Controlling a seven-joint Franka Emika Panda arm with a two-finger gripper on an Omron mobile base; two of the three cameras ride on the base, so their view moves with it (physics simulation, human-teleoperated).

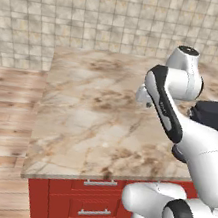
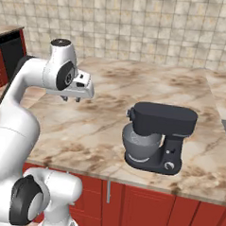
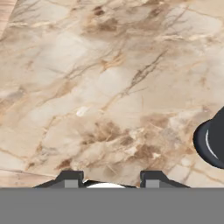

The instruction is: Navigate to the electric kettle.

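We hold our gripper (image 2: 71,99) released, fingers apart, above the counter (image 1: 88,122) beside a mixer (image 2: 161,137); we should keep driving, arm tucked, until a kettle appears.

— How is the scene lit?
— Even, bright, diffuse light is seen; no glare.
— Shadows, blur?
— No shadow is seen under the stand mixer (image 2: 160,136) on the surface (image 2: 135,97); rendering is slightly coarse.

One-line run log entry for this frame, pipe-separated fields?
phase: navigating | gripper: open, empty, above marble counter | on counter: dark grey stand mixer with metal bowl | below: red drawers
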